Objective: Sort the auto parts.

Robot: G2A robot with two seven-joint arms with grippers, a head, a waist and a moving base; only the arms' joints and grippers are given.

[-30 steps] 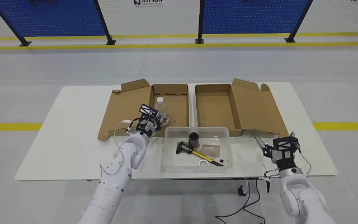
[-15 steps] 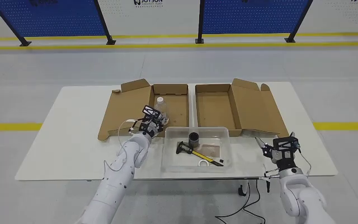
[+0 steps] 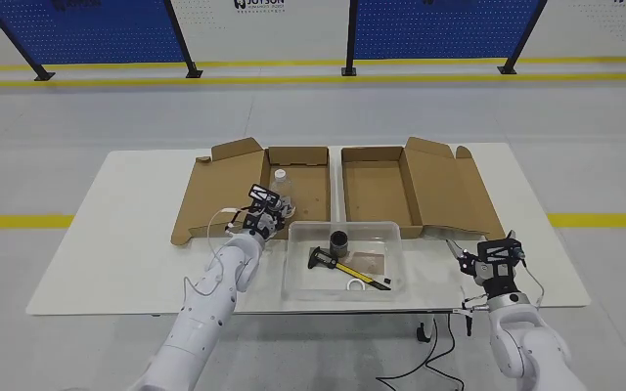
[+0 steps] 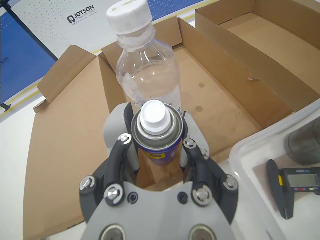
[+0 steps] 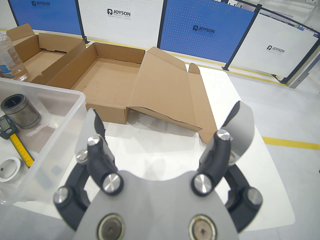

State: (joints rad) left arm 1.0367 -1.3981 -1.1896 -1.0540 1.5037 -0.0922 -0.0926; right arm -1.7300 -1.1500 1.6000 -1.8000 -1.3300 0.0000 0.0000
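- Spray can — blue, white-capped and upright, it is pinched between the fingers of the left gripper just beyond the far left corner of the clear bin, at the near wall of the left cardboard box.
- Compared with a second ago, that gripper and the can sit slightly nearer the bin. Over the last half second they have not shifted.
- The right gripper is unmoved, its fingers spread wide with nothing between them, over bare table to the right of the bin.
- A clear bottle stands upright in the left box, just behind the can on the side away from the bin.
- In the bin, a caliper, a dark metal sleeve and a white ring lie as before.
- The right cardboard box lies open beyond the bin's far right corner.
- The white table carries the bin. Far beyond the bin lie grey floor with yellow lines and blue and white perforated panels.
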